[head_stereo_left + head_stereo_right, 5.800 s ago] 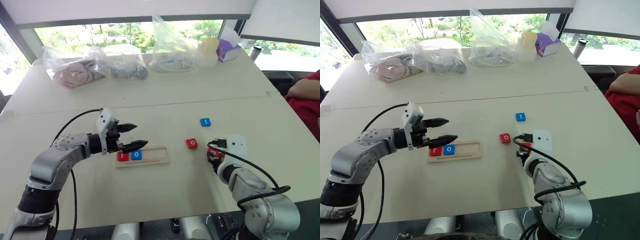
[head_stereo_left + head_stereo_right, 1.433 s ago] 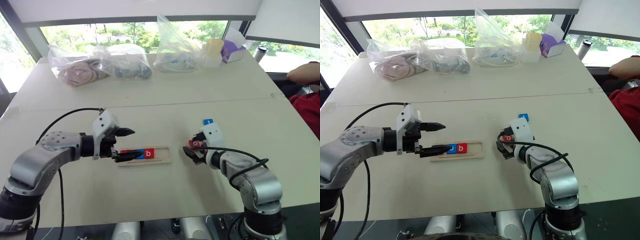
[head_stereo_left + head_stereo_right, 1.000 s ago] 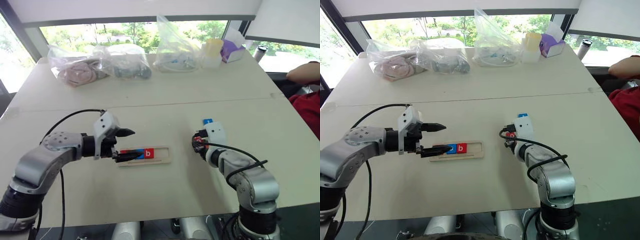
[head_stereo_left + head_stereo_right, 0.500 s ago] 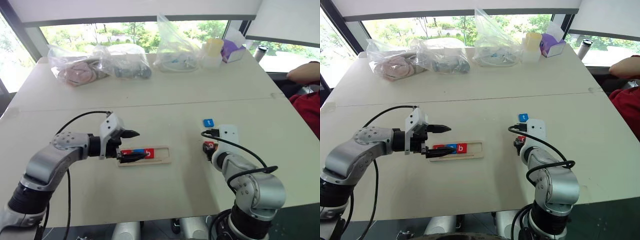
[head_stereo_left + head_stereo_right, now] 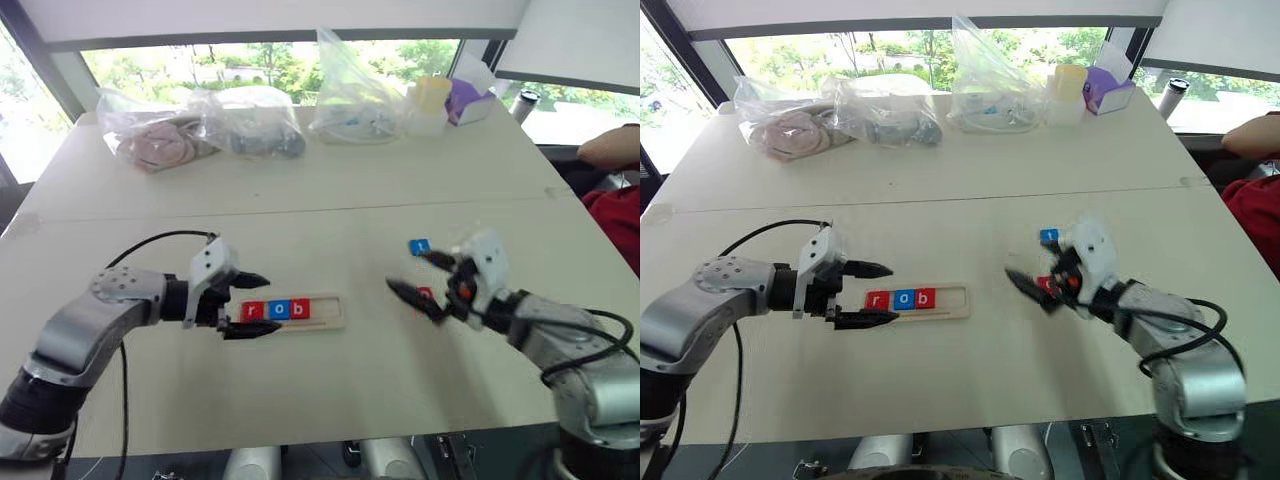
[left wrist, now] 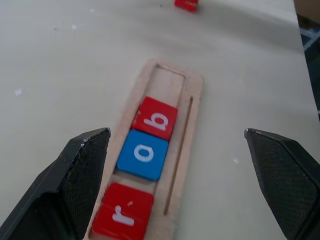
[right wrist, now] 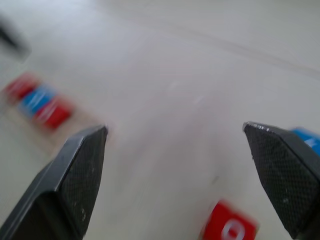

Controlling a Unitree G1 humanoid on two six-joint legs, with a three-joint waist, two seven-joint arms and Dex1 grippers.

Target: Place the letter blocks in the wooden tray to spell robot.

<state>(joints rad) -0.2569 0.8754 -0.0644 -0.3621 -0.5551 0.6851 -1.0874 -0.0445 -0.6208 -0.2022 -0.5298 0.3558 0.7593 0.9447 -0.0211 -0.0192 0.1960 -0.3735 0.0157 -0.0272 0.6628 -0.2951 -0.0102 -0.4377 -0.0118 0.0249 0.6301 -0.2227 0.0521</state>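
Left eye view: the right gripper (image 5: 428, 284), earlier closed on the red o block (image 5: 424, 294), now stands above it with fingers wide and empty. Blue t block (image 5: 419, 246) lies beyond.

Left wrist view: the wooden tray (image 6: 186, 150) holds r, o, b (image 6: 155, 118); left gripper (image 6: 175, 190) fingers wide, empty.

Your left tool (image 5: 243, 305) has its two black fingers spread wide, pointing across the surface toward its right edge and tipped slightly downward. The left arm reaches in from the near left corner with the elbow bent and the wrist turned inward. Your right tool (image 5: 420, 278) is raised off the surface, fingers parted and holding nothing, aimed toward the left edge. The right forearm comes in from the near right corner.
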